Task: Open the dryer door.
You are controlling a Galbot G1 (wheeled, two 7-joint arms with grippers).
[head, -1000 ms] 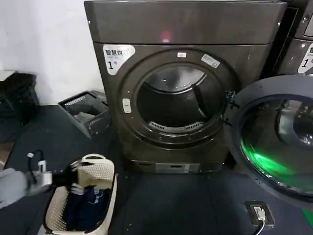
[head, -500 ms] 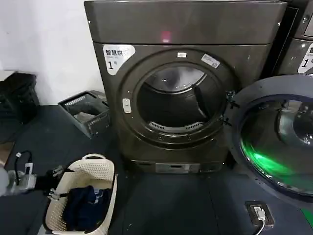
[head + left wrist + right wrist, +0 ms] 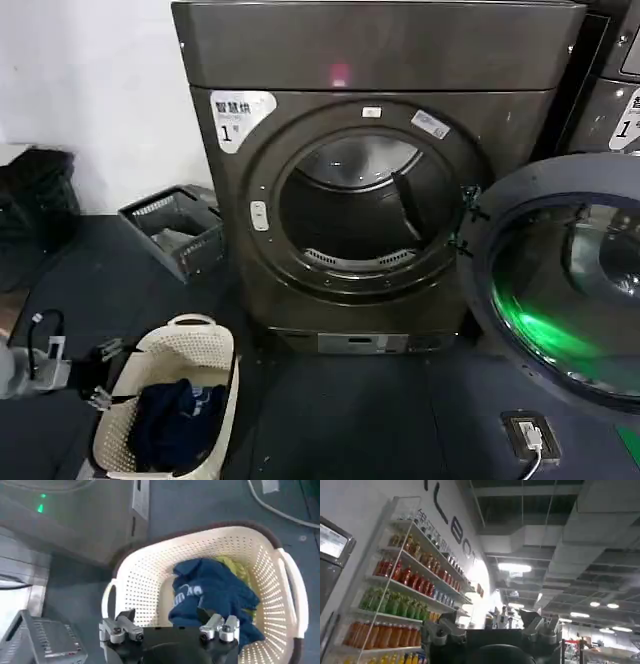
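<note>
The dryer (image 3: 375, 170) stands in the middle, a big dark grey-brown metal box with a white corner label (image 3: 238, 113) marked "1" and a small red light (image 3: 340, 73) on top. Its round hole is bare, and you can see the shiny drum inside. The dryer door (image 3: 565, 285) is swung wide open to the right, hanging on its hinge beside the hole. It is big and round, with a dark grey inner side, and a green glow shines in its glass.

On the dark floor (image 3: 350, 420) to the left front sits a cream plastic laundry basket (image 3: 195, 350) full of little holes, with blue clothes (image 3: 175, 420) in it. A dark grey crate (image 3: 175, 230) lies tilted near the wall. A second machine (image 3: 610, 95) peeks in at the right.

The left claw (image 3: 169, 628) hangs low over the left rim of the basket, fingers spread and holding nothing. The right claw (image 3: 490, 628) points up at a ceiling and drink shelves (image 3: 395, 600), also spread and empty.
</note>
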